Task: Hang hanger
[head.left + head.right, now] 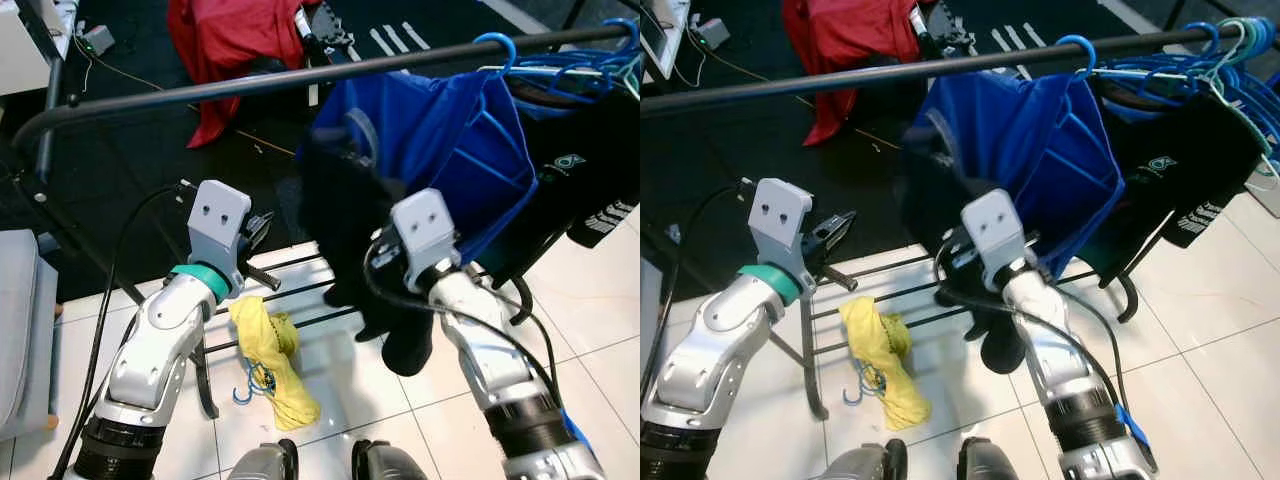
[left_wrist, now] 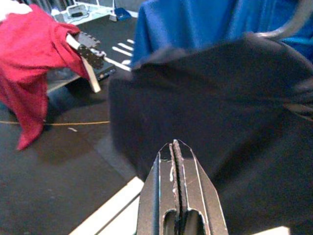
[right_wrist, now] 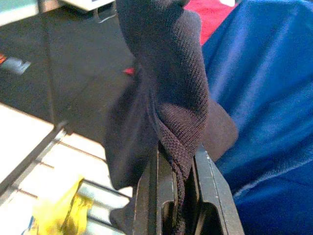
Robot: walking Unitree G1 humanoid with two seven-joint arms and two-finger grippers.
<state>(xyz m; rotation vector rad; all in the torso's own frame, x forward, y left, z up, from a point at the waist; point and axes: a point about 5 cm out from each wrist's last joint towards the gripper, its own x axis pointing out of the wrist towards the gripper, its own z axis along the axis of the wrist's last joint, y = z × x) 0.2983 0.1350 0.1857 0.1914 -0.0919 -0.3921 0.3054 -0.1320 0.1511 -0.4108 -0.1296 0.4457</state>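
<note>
Right wrist view: the right gripper (image 3: 178, 161) clamps a black garment (image 3: 166, 88) below the rail (image 1: 300, 78); the left gripper (image 2: 177, 149), pinched empty, should steady it.

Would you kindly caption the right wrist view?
Right gripper shut on a black garment beside a hanging blue shirt.

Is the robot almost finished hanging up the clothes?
Partly. Already hung: a blue shirt sits on the rail beside more blue hangers. In hand: the right gripper is shut on a black garment, not yet on the rail. Left: a yellow cloth with its hanger lies on the floor.
</note>
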